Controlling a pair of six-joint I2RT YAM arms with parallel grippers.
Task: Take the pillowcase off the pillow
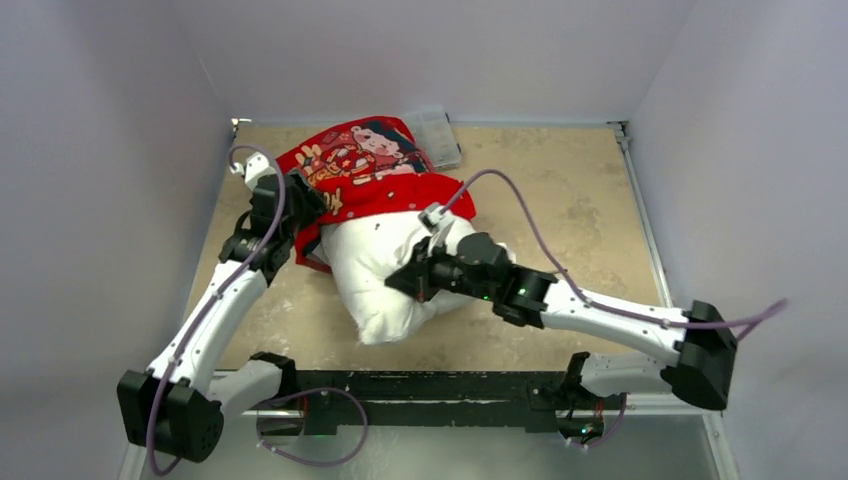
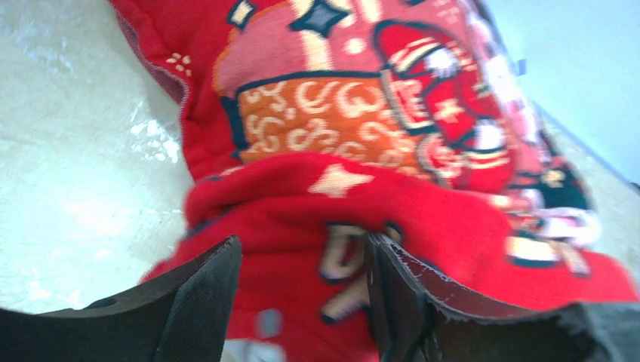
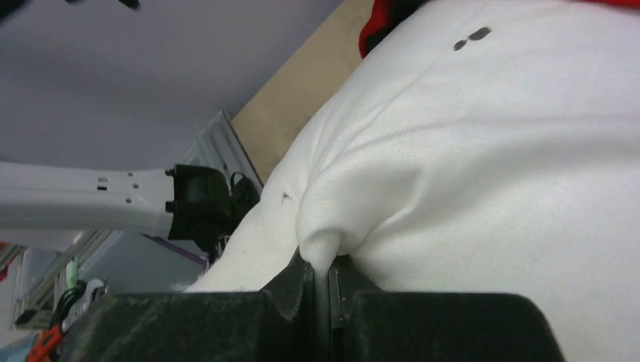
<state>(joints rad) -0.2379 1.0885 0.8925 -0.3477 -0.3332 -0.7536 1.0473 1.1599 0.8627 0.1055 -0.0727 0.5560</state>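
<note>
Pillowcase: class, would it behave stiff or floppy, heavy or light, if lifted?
Probably floppy: the pillowcase lies bunched in folds over the pillow. Likely light, being thin cloth. It might drag, since it covers the pillow's far end.

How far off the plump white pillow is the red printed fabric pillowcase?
Partly off. The red printed pillowcase bunches over the far end of the plump white pillow; its near half lies bare.
</note>
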